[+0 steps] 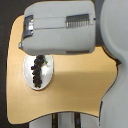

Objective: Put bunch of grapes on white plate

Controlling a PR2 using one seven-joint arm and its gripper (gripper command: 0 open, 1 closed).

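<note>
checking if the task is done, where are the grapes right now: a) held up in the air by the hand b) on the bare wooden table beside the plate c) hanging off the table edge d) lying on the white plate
d, the dark bunch of grapes lies inside the rim of the white plate on the wooden table, partly under the grey arm above it; the hand is not visible.

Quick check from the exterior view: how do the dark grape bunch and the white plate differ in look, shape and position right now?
Colour: the elongated bunch of dark purple-black grapes is nearly black and bumpy, while the oval glossy white plate is pale and smooth.
Size: the grapes are narrower than the plate.
Position: the grapes lie on top of the plate; the plate rests on the tan wooden table.
Shared: both sit partly under the grey robot arm, which hides their upper ends.
</note>
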